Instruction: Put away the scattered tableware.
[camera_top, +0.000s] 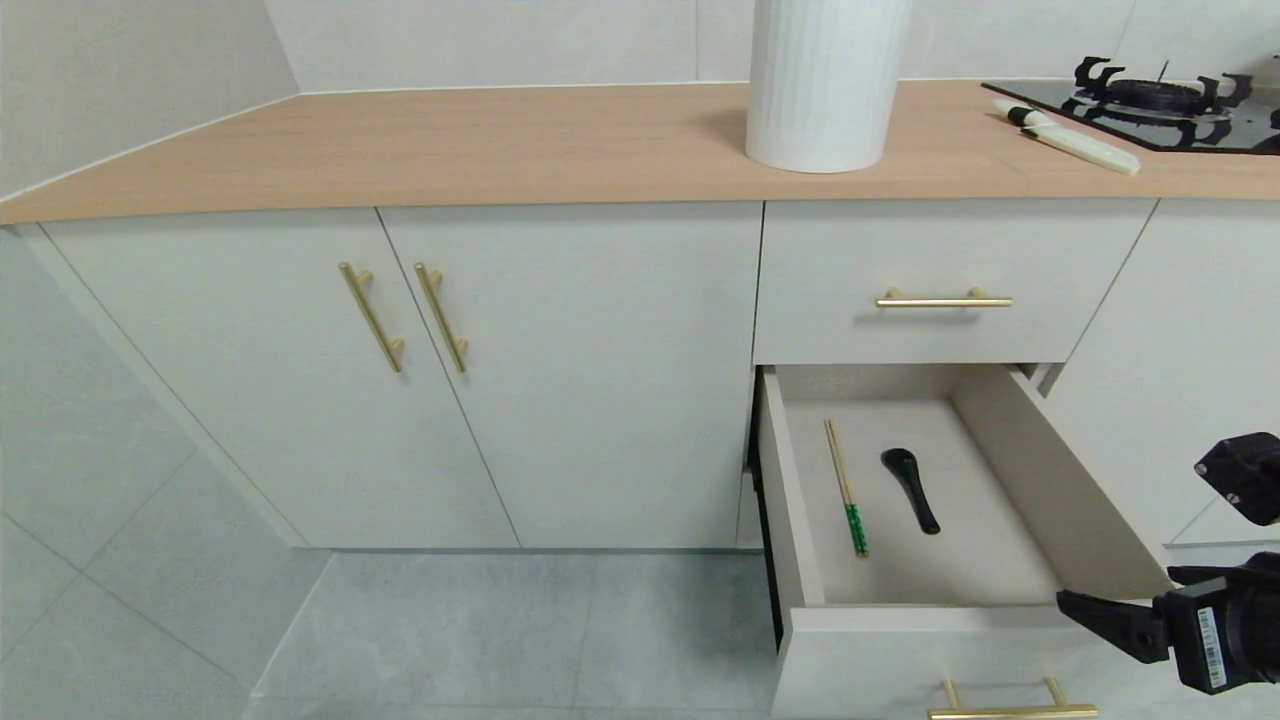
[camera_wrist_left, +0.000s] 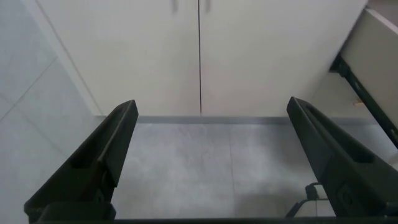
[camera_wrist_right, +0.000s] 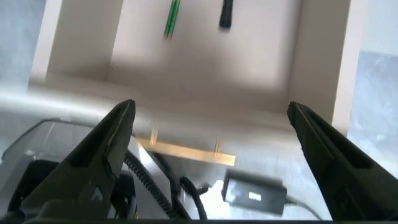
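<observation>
Two pieces of tableware lie flat on the bottom of the open drawer (camera_top: 1050, 490), which is pulled out at about 4 o'clock in the head view. They are a pair of chopsticks (camera_top: 846, 487) with green ends and a black spoon (camera_top: 909, 489). The chopsticks lie at 9 o'clock from the spoon, near it but not touching. The right gripper (camera_wrist_right: 211, 124) hangs just in front of the drawer's front panel, above its gold handle (camera_wrist_right: 185, 151). Its jaws are spread wide and hold nothing, and the chopsticks and the spoon show beyond them inside the drawer. The left gripper (camera_wrist_left: 211, 124) hangs over the grey tiled floor (camera_wrist_left: 186, 162), facing the closed cupboard doors (camera_wrist_left: 199, 56), and its jaws are also wide apart and empty. On the wooden bench (camera_top: 450, 140), a white ribbed container (camera_top: 822, 80) stands upright at 1 o'clock. At 2 o'clock a pale knife (camera_top: 1065, 137) lies on the bench just beside the black hob (camera_top: 1160, 105).
</observation>
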